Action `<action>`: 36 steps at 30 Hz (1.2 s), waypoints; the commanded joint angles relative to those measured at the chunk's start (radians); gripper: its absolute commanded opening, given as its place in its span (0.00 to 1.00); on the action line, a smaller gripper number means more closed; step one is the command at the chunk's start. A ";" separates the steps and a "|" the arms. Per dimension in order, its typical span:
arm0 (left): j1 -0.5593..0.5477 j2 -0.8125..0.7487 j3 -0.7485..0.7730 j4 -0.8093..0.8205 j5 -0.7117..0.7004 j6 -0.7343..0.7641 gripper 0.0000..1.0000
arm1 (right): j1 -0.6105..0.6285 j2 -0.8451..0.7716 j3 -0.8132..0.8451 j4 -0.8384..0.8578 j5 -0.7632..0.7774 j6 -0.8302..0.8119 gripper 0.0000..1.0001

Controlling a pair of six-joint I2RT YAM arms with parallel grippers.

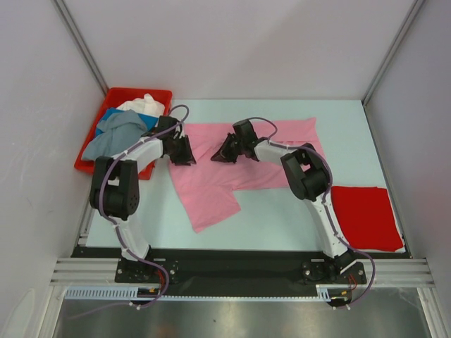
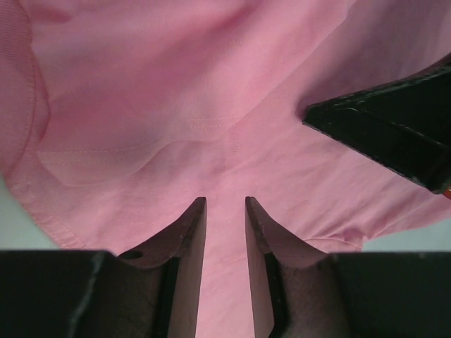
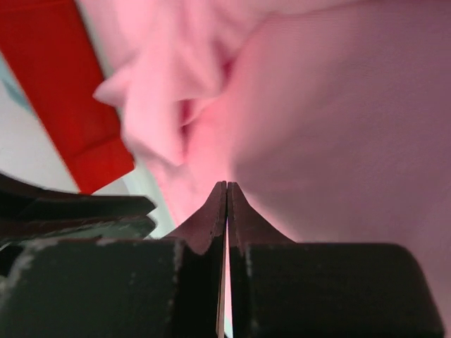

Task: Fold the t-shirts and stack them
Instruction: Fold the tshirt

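Inside red bin [image 1: 131, 92], heaped t-shirts [image 1: 116, 137]

Five shirts: one pink shirt [image 1: 211, 201], one red shirt [image 1: 363, 217], one grey-blue shirt [image 1: 111, 139], one blue shirt [image 1: 115, 115], one white shirt [image 1: 145, 105]. One bin [image 1: 134, 91]. Two pincers: left pincer [image 1: 184, 152], right pincer [image 1: 224, 152].

A red bin [image 1: 134, 91] sits at the far left of the pale green table [image 1: 282, 218], by the left wall. White walls [image 1: 232, 42] close in 3 sides. A black plate [image 1: 239, 264] and metal rail [image 1: 84, 269] run along the near edge
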 commanded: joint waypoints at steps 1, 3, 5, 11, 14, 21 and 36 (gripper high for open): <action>0.004 0.022 0.038 0.036 0.038 -0.030 0.34 | 0.000 0.045 0.069 0.028 -0.024 0.016 0.00; 0.004 0.025 0.033 0.034 0.024 -0.030 0.39 | 0.000 0.074 0.086 0.028 -0.022 0.014 0.00; 0.004 0.024 0.032 0.039 0.021 -0.030 0.44 | 0.000 0.089 0.099 0.064 -0.027 0.034 0.00; 0.006 0.005 0.038 0.040 0.000 -0.010 0.45 | 0.006 0.137 0.151 0.102 -0.035 0.091 0.00; 0.007 0.008 0.053 0.031 -0.013 -0.003 0.45 | 0.007 0.160 0.170 0.131 -0.041 0.119 0.00; 0.007 0.025 0.081 0.004 -0.054 0.019 0.47 | 0.009 0.209 0.234 0.206 -0.056 0.201 0.00; 0.029 -0.013 0.067 -0.010 -0.116 0.016 0.50 | 0.037 0.291 0.360 0.375 -0.058 0.470 0.06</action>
